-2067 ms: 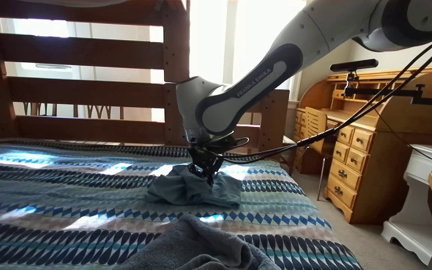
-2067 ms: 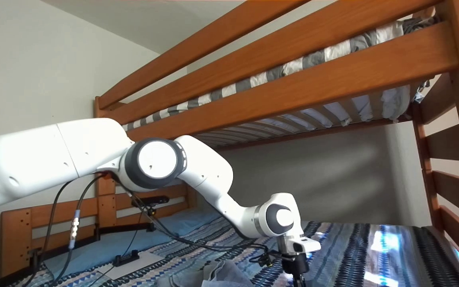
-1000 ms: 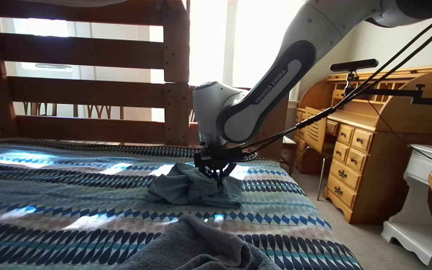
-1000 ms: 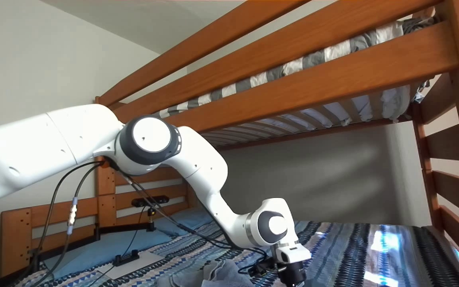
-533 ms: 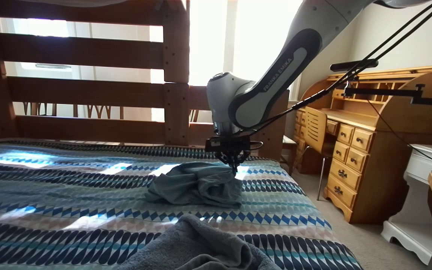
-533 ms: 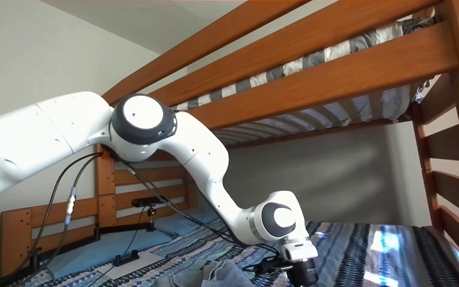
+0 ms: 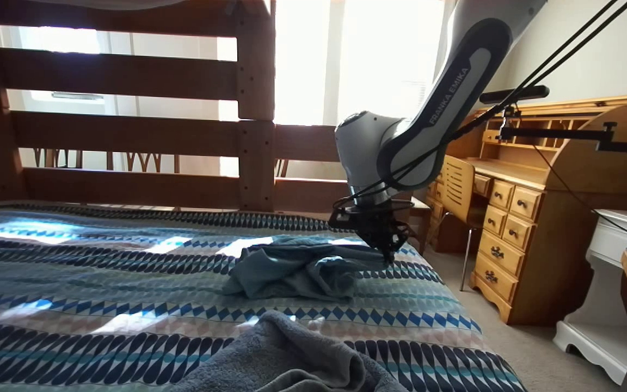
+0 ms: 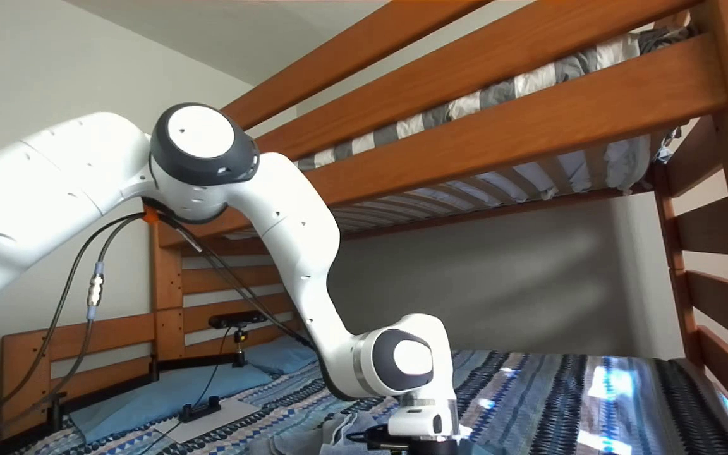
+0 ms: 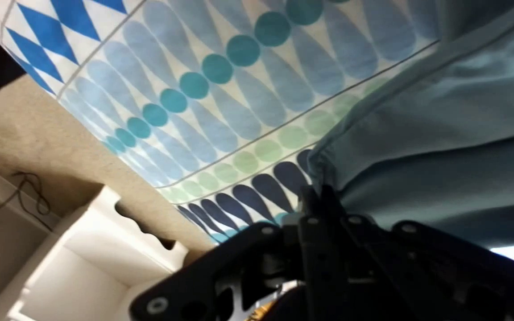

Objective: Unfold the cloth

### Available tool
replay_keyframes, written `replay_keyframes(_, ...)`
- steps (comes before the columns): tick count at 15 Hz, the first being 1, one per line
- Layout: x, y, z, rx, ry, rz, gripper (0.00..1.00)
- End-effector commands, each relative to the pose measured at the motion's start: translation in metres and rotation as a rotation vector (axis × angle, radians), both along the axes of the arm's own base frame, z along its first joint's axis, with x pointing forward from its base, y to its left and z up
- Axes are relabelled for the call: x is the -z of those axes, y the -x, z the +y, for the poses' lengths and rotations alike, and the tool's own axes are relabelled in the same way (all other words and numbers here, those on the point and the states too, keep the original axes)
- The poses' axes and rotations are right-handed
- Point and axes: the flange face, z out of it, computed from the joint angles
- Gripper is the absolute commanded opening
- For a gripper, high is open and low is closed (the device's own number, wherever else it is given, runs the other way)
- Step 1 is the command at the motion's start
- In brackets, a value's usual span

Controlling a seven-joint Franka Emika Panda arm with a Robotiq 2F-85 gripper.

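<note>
Both exterior views show one robot arm (image 8: 297,212). An exterior view holds one gripper (image 7: 388,261) right of centre, one cloth (image 7: 292,272) mid-frame, one grey fabric mound (image 7: 292,354) at bottom centre, four wooden slats (image 7: 117,71) at upper left, one roll-top desk (image 7: 558,228) and one white stand (image 7: 618,247) at right.

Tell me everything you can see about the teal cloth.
The teal cloth is plain, greyish and soft-looking, with no pattern showing. It lies rumpled on the striped bedspread, bunched in loose folds. One end tapers out from the heap to the robot's shut jaws, which pinch its tip. The wrist view shows a hem-like edge running to that tip. Folds hide its full outline.
</note>
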Motion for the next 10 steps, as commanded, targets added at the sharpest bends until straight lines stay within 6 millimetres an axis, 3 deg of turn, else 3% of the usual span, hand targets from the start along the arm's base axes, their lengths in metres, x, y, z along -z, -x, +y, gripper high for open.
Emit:
replay_keyframes(1,-0.016,0.056,-0.014,0.188,-0.002,-0.061,0.01)
replay_keyframes(8,-0.019,0.143,-0.072,0.430,0.122,-0.133,0.01)
replay_keyframes(9,-0.020,0.151,-0.078,0.441,0.138,-0.134,0.01)
replay_keyframes(10,-0.009,0.128,-0.072,0.407,0.125,-0.109,0.04)
